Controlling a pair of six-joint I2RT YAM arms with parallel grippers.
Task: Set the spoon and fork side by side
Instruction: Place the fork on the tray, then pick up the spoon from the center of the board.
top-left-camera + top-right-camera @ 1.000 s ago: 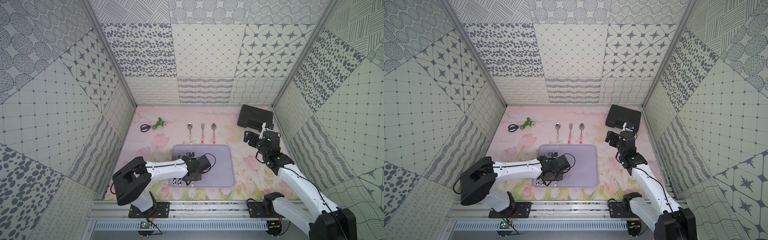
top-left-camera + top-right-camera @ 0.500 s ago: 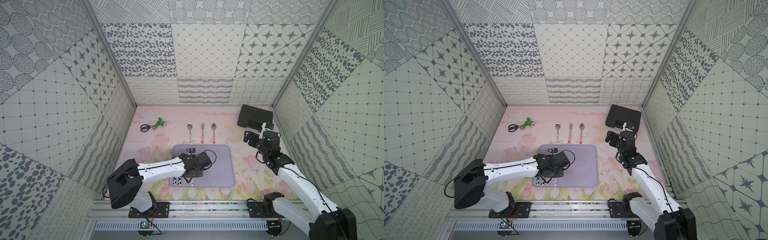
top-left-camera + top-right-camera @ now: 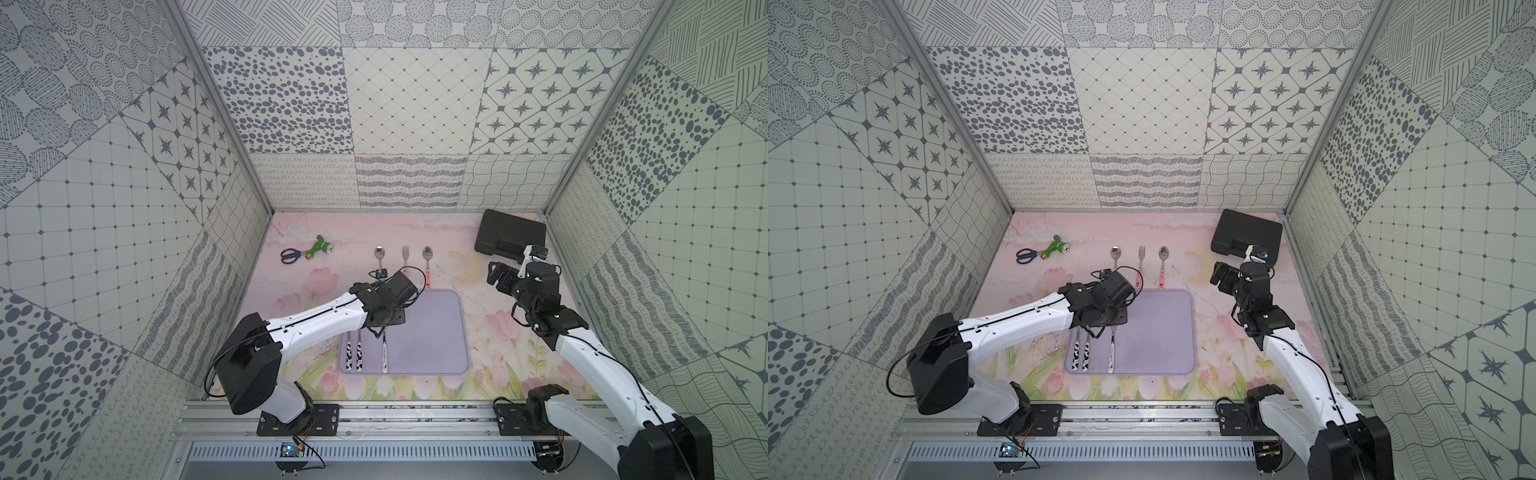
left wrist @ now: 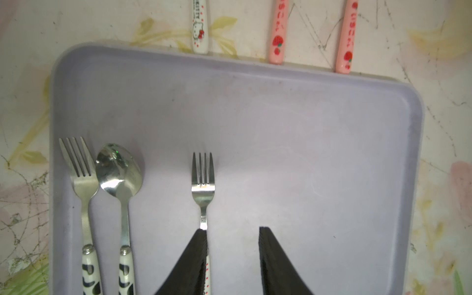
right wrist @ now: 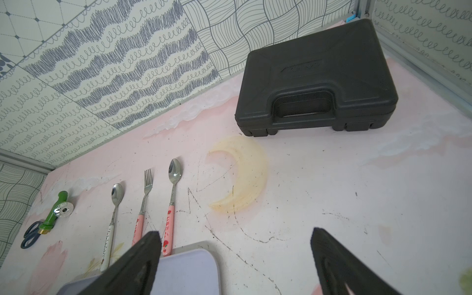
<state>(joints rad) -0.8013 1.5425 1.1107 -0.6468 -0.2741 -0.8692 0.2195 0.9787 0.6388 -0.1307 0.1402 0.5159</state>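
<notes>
We see a lavender tray [image 4: 306,107] holding a cow-patch fork [image 4: 81,178] and a cow-patch spoon [image 4: 120,176], their handles black on white, and a small fork [image 4: 203,184] whose white handle carries red dots. On the pink floral tabletop [image 5: 306,191] lie a strawberry fork [image 5: 143,201] and a strawberry spoon [image 5: 172,201] with pink handles, a black case [image 5: 314,76] and a green nozzle [image 5: 55,212].

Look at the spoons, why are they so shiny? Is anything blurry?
Left wrist view: light glare whitens the bowl of the cow-patterned spoon, while the cow-patterned fork beside it looks crisp. Right wrist view: a small glint on the strawberry-handled spoon; the black case looks sharp.
</notes>
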